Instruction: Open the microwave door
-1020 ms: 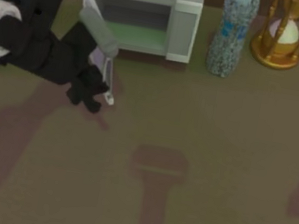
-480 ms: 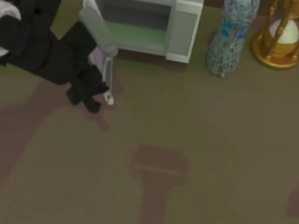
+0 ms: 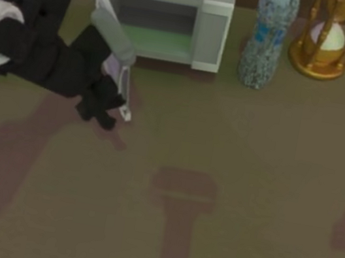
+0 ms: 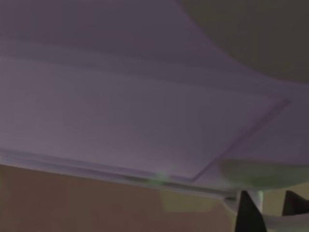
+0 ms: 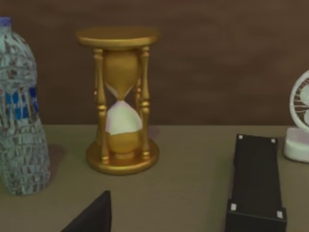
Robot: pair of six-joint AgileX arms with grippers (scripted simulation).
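Already the microwave door [image 3: 112, 59] stands swung out from the microwave [image 3: 163, 15] at the table's back edge, hinged at its left front corner, green floor showing inside. Left gripper [image 3: 111, 109] sits at the door's free end w/ the handle; can't tell if fingers are spread or pinched. Right arm's parked, out of top view.
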